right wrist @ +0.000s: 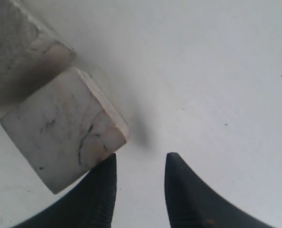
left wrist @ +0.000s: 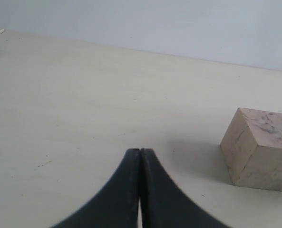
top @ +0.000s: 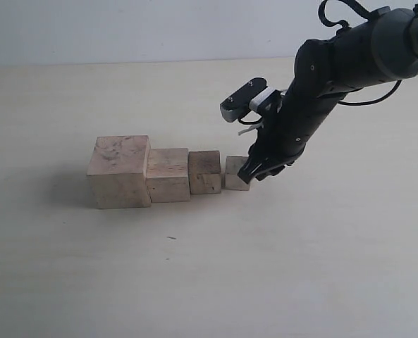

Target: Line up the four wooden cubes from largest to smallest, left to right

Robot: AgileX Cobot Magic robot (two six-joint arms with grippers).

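Observation:
Four pale wooden cubes stand in a row on the table: the largest (top: 119,171), then the second (top: 168,174), the third (top: 204,172) and the smallest (top: 236,173) at the right end. My right gripper (top: 256,169) hangs low just right of the smallest cube. In the right wrist view it (right wrist: 141,159) is open with only bare table between its fingers, and one finger (right wrist: 100,190) lies against the outside of the smallest cube (right wrist: 60,133). My left gripper (left wrist: 140,151) is shut on nothing. One large scuffed cube (left wrist: 259,148) stands apart from it, off to one side.
The pale table (top: 279,267) carries nothing besides the cubes. A white wall (top: 124,28) runs along its far edge. The right arm (top: 349,56) reaches in from the upper right. The left arm does not show in the exterior view.

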